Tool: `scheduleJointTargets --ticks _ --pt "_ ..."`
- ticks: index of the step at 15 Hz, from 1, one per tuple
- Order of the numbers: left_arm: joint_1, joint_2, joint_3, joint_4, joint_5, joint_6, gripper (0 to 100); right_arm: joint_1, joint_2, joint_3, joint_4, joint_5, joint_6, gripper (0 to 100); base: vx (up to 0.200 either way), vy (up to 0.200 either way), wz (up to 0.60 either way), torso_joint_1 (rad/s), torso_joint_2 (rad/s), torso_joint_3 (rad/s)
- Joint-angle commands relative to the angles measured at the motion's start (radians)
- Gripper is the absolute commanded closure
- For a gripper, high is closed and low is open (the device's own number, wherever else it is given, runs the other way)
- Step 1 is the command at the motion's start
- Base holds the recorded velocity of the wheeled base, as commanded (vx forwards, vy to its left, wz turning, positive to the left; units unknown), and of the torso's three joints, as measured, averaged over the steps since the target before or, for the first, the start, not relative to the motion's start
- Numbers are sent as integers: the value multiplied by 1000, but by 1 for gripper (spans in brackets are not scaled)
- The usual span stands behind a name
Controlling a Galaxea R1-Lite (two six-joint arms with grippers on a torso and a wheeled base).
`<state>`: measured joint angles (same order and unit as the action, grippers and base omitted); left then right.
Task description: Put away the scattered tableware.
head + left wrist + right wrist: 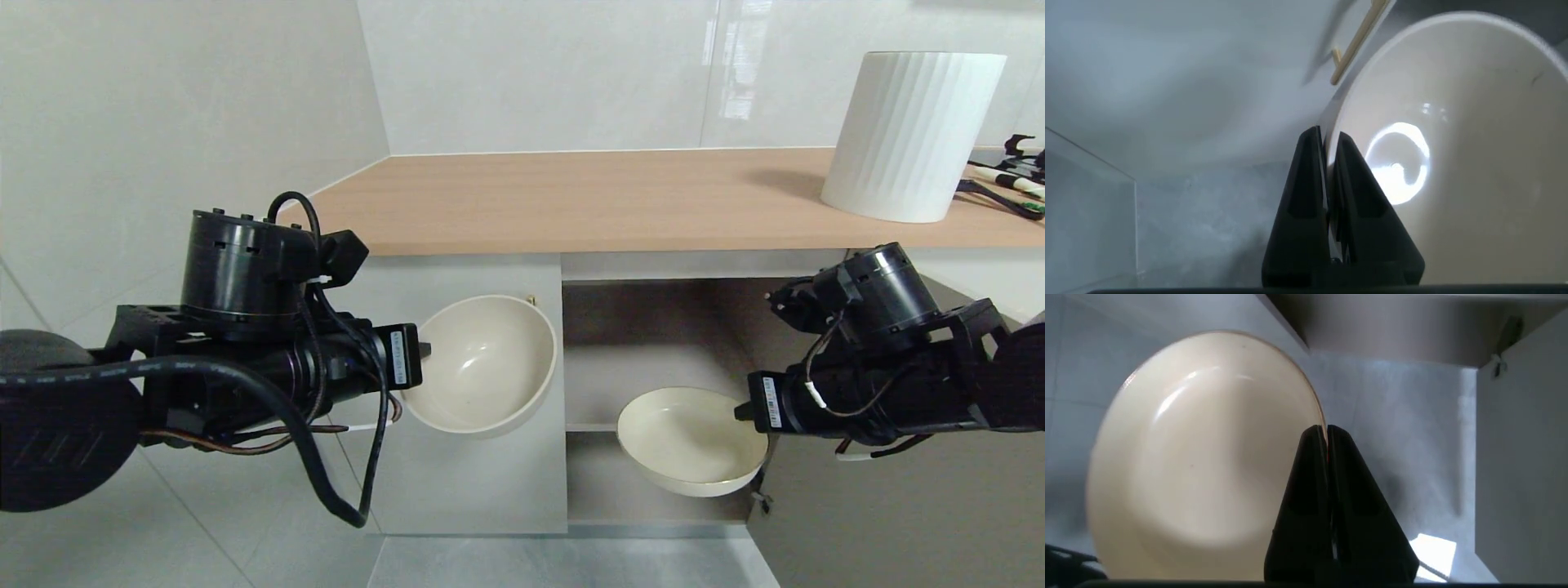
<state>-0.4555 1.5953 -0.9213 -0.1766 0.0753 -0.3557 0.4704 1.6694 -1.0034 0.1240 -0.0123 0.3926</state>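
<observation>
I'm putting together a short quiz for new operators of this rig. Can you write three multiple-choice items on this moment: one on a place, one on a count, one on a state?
1. Where does the white ribbed container stand?
A. on the wooden counter
B. on the cabinet shelf
C. on the floor

2. How many cream bowls do the grippers hold in all?
A. one
B. two
C. three

3. What state is the left gripper in?
A. open and free
B. shut on the rim of the deeper bowl
C. lying on the counter

Answers:
1 A, since the container stands on the counter at the robot's right.
2 B, since the left gripper holds the deeper bowl and the right gripper holds the shallower bowl.
3 B, since the left wrist view shows its fingers pinching the rim.
</observation>
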Motion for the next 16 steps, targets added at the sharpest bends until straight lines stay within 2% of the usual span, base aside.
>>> scheduleJointTargets --ticks 1,8,10,13,16 --pt "0 2 -1 -1 0 0 100 1 4 -1 0 0 0 100 0 0 0 0 0 0" --pt "0 9 1 -1 0 1 100 -3 67 23 -83 -1 -1 100 0 0 0 0 0 0" --pt "0 9 2 -1 0 1 100 -4 164 16 -144 -44 -15 100 0 0 0 -27 166 134" --pt "0 9 4 -1 0 1 100 -30 279 -11 -284 -90 -27 100 0 0 0 -5 52 32" --pt "-2 9 12 -1 0 12 100 -52 345 -72 -305 -90 -26 100 0 0 0 0 0 0"
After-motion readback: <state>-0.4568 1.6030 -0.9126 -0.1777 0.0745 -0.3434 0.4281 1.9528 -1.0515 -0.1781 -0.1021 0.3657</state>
